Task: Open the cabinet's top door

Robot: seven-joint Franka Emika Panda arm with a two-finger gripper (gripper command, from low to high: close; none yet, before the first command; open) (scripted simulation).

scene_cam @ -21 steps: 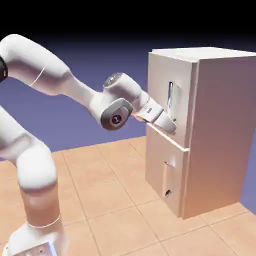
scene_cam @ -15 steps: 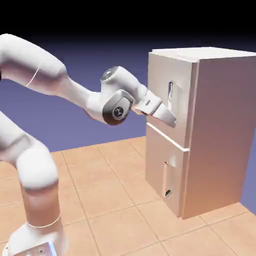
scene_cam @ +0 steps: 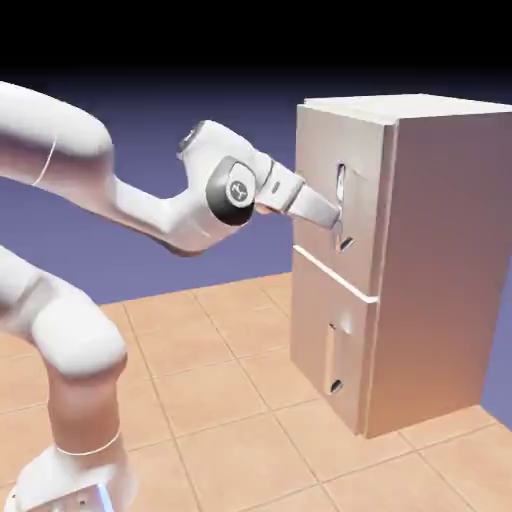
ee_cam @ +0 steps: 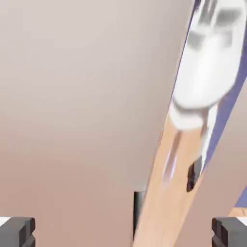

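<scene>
The cabinet [scene_cam: 440, 260] stands at the exterior view's right, tall and pale beige. Its top door [scene_cam: 322, 150] looks flush with the front, and a slim silver handle [scene_cam: 341, 188] stands upright in the door's recess. My gripper [scene_cam: 344, 237] is at the lower end of that handle, against the door's face. In the hand view the beige door [ee_cam: 77, 96] fills the left. The shiny handle [ee_cam: 166, 193] runs slantwise from the top right down to the bottom middle, between the two wide-apart grey fingertips [ee_cam: 17, 231]. The gripper [ee_cam: 123, 234] is open and grips nothing.
The lower door [scene_cam: 312, 330] with its shorter handle [scene_cam: 331, 358] sits under the seam just below my hand. The cabinet rests on a tan tiled floor [scene_cam: 230, 400]. My arm's elbow and forearm [scene_cam: 150, 205] stretch across from the left.
My hand has risen from the seam between the two doors and moved in toward the top door's handle. The forearm has sunk lower. The door has not moved.
</scene>
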